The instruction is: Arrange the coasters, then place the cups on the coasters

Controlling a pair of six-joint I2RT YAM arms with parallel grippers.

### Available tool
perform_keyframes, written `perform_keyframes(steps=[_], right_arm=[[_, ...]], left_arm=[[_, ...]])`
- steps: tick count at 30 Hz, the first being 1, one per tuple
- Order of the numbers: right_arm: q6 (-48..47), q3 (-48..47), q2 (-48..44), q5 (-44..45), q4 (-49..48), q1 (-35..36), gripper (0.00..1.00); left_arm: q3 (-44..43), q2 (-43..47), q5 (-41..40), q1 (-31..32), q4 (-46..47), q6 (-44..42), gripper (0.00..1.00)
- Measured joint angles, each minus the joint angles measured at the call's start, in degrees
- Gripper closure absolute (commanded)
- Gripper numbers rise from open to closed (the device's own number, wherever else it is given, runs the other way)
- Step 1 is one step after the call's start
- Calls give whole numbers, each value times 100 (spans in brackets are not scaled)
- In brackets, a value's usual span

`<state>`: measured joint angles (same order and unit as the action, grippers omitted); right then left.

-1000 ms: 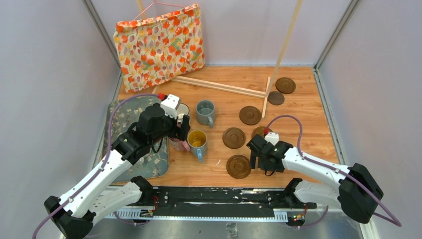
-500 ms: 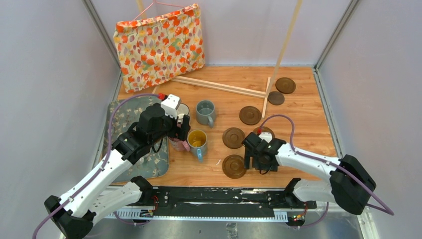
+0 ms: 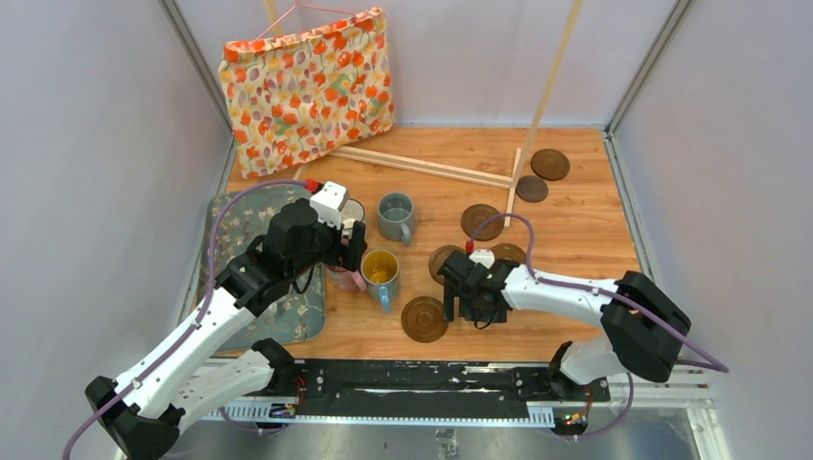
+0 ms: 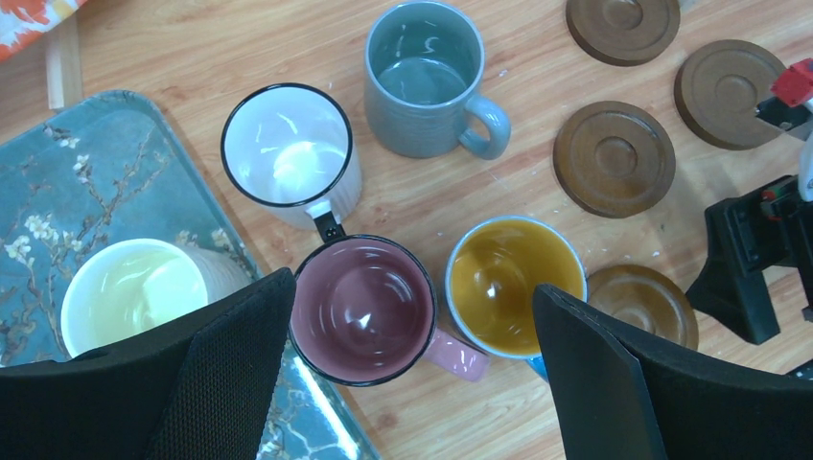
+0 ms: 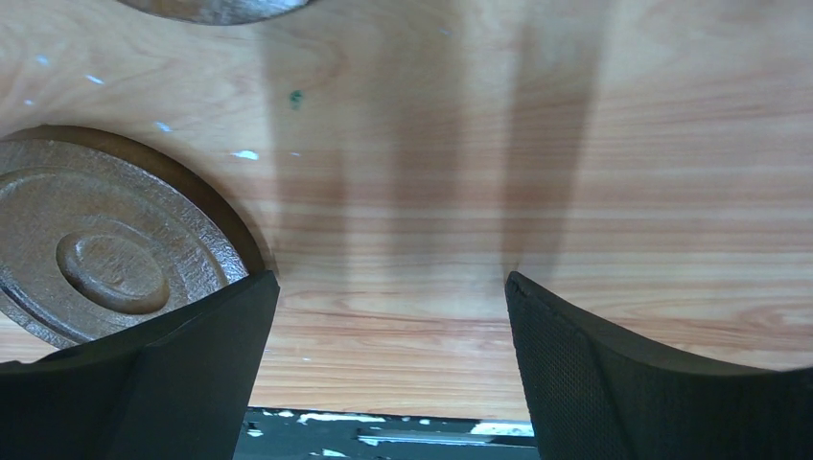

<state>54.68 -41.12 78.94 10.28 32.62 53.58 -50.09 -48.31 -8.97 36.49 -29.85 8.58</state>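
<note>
Coasters (image 3: 550,164) lie scattered across the bench (image 3: 594,220). The nearest coaster (image 3: 424,319) sits just left of the right end effector (image 3: 467,311), released, spread wide over bare wood. Farther left, the left end effector (image 4: 412,287), also released, hovers above the pink cup (image 4: 362,309).

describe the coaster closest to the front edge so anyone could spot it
On the wooden table, find the blue mug with the yellow inside. The coaster lies flat nearer the front edge, beside the right gripper; every other brown disc sits farther back.
</note>
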Motion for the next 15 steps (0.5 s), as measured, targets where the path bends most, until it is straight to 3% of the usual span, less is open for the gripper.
perform_keyframes(steps=[15], right_arm=[[35,-463,424,-24,-190,118,7]], left_arm=[[0,59,46,0,0,0,0]])
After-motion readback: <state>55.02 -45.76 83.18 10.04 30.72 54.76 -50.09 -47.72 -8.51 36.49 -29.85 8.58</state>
